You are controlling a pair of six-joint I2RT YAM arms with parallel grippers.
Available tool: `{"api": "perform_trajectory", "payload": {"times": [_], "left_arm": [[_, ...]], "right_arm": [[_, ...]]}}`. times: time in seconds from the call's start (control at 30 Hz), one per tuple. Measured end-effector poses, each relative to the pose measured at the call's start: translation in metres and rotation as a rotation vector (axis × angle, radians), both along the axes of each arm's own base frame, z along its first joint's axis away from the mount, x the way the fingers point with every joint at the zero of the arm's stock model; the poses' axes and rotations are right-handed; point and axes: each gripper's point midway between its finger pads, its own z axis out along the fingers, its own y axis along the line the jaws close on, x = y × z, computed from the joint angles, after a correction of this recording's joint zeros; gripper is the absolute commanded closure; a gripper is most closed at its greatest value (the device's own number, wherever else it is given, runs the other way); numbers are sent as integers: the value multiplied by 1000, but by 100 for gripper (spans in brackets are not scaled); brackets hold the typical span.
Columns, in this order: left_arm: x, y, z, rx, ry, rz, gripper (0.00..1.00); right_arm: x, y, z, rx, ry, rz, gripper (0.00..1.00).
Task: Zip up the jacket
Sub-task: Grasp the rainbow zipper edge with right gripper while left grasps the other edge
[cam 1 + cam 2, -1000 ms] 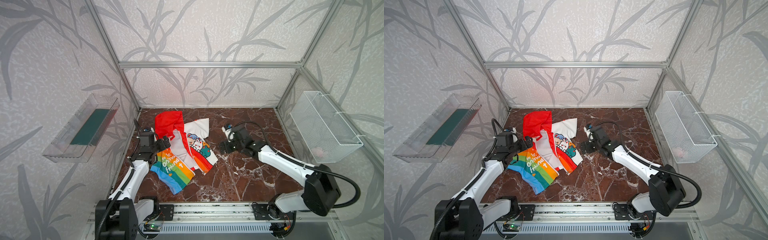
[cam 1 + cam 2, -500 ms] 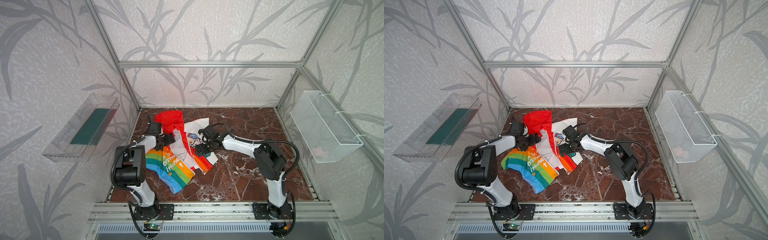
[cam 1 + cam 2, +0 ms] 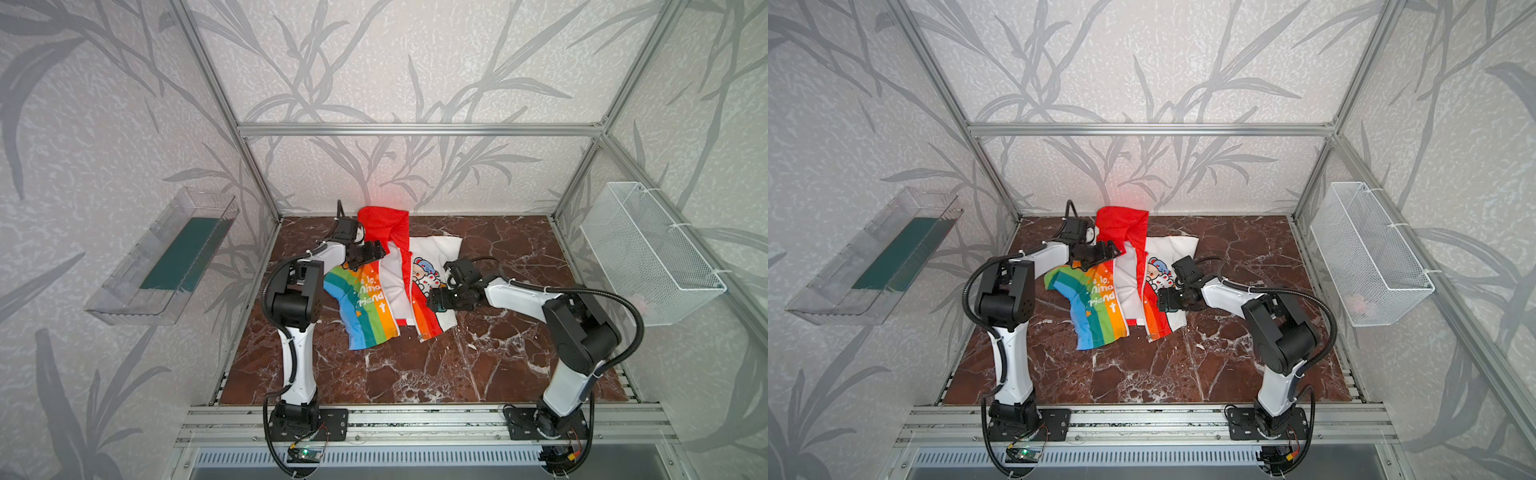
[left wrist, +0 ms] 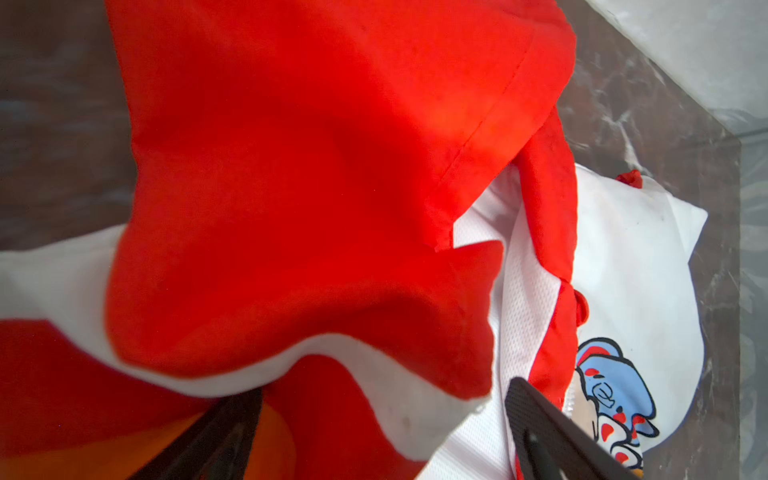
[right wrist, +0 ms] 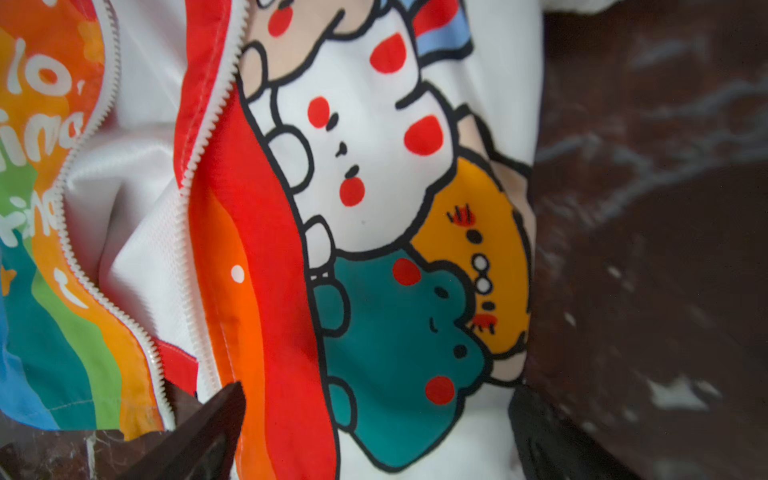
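Black and wide apart, the jaws of the left tool point(image 3: 370, 254) grasp nothing. They straddle the jacket point(image 3: 390, 291) at its far end, where the red hood point(image 3: 384, 224) meets the left front, and cloth merely bulges up between them. I take it that spot is chosen to pin or tug the collar end so the left front lies straight.

The right tool point(image 3: 434, 300) is just as slack. Its jaws are spread over the right front near the hem, with the printed frog point(image 5: 395, 353) lying between them. It seems placed to draw that front leftward toward its mate.

Between the two fronts the white teeth point(image 5: 203, 137) run in two separate rows, closer together at the hem and splayed further up. White lining point(image 5: 124, 178) shows in the gap, so the zip is undone. I cannot make out the slider or its pull anywhere.

The jacket lies on the marble surface point(image 3: 415, 374), roughly in its middle, with the hood toward the far wall and the hem toward the near edge. The rainbow front is on the left and the cartoon front on the right.
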Motion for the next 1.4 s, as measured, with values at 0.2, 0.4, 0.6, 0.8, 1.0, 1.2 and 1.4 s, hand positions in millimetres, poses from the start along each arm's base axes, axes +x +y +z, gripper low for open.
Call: {"api": "perform_trajectory", "payload": {"times": [0.2,0.4,0.6,0.8,1.0,1.2,1.4], "left_arm": [[-4,-78,13,26,-30,-167,6],[-11,-60,45,51,-60,-106,6],[-74,-21,87,19,-70,10,9],[-161,-8,66,-65,10,104,11],[-218,2,19,-84,133,179,11],[-220,-6,15,-102,127,190,11],[-216,-10,13,-104,115,198,11]], "right_arm": [[-44,-37,19,-52,32,-27,1],[-47,-19,75,36,-70,34,1],[-48,20,72,99,-12,119,11],[-69,56,34,140,118,213,23],[-67,74,19,196,162,230,25],[-67,89,5,255,213,250,26],[-63,105,7,333,226,265,27]]}}
